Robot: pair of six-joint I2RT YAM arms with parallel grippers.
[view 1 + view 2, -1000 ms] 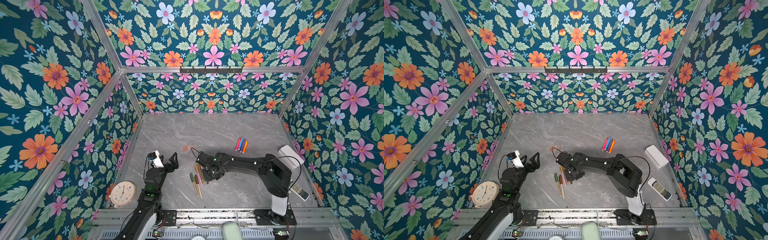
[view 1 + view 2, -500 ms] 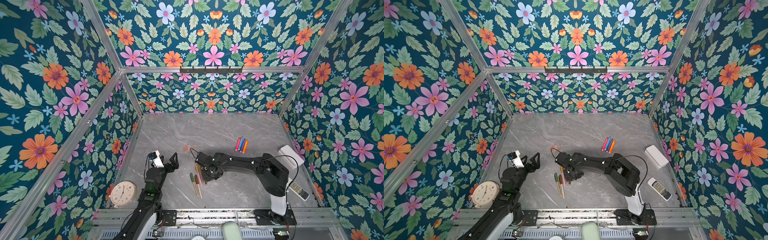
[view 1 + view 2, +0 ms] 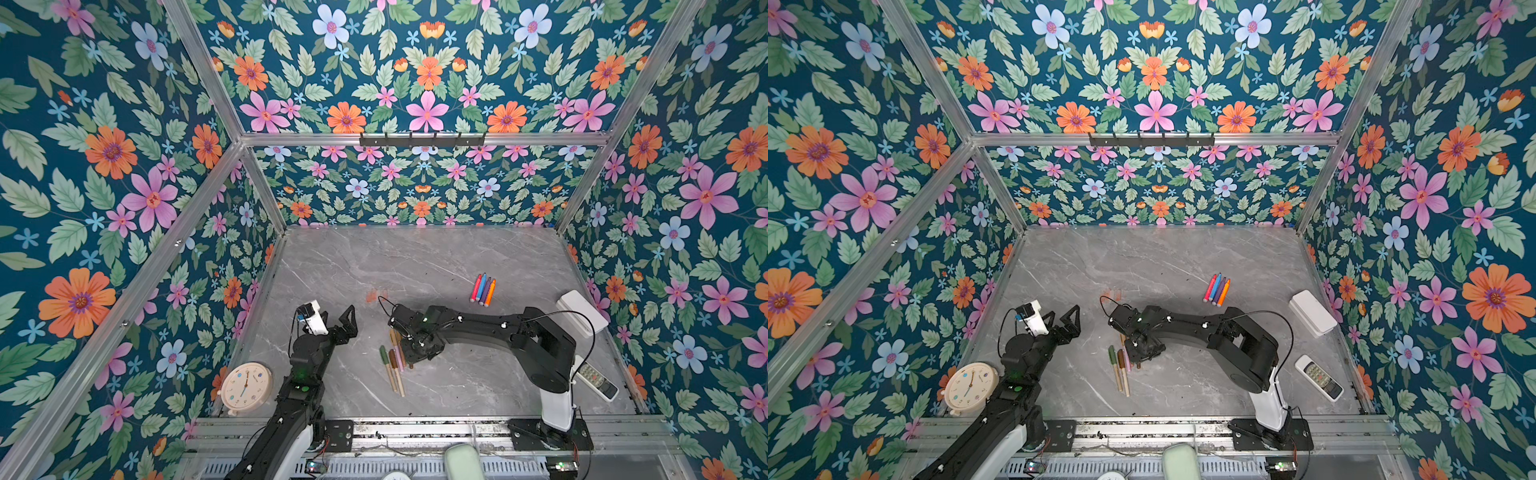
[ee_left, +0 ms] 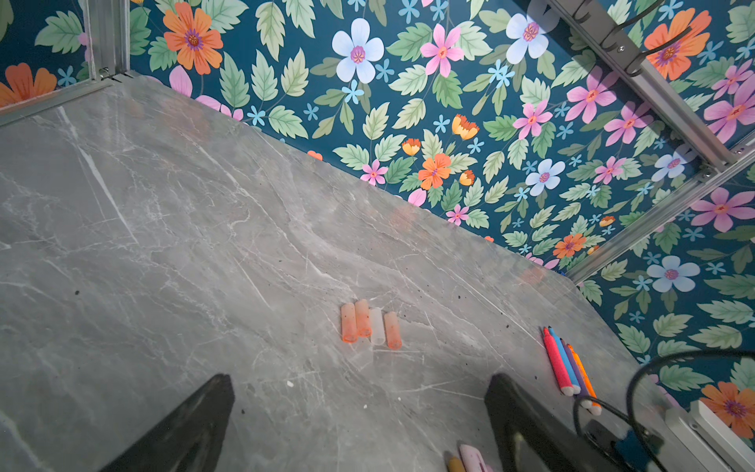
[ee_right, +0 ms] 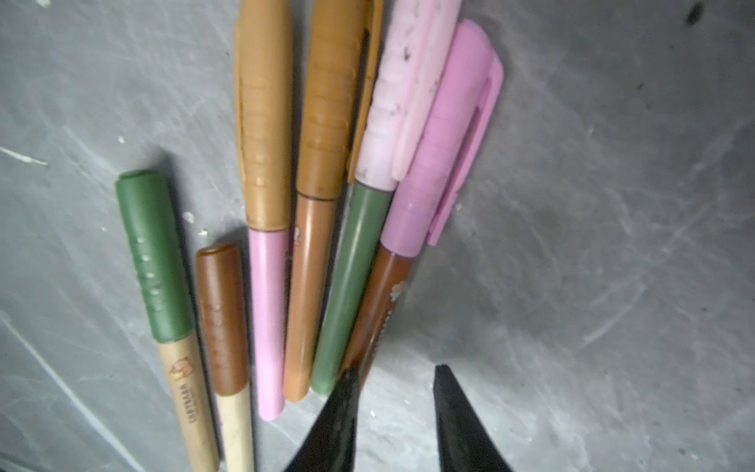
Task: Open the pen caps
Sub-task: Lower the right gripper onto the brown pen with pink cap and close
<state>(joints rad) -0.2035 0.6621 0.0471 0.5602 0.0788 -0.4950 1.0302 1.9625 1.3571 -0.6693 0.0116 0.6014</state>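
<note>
Currently, left jaws: gaping wide, holding nothing, hovering near left.
Right jaws: standing narrowly apart, gap empty, one tip just beside the brown pen [image 5: 384,294].
Muted pens [image 3: 394,361]: lying capped near centre on the surface [image 3: 457,257].
Loose caps [image 4: 369,325]: lying farther back.
Bright pens [image 3: 482,289]: lying far right.

Lab robot booth: floral walls [image 3: 124,174], aluminium frame [image 3: 419,139], marble tabletop [image 3: 415,257].

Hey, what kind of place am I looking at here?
Probably a robot test cell: left arm and right arm mounted on a rail, a marble-look tabletop boxed in by aluminium framing with floral panels, plus props: pens, clock, remote.
</note>
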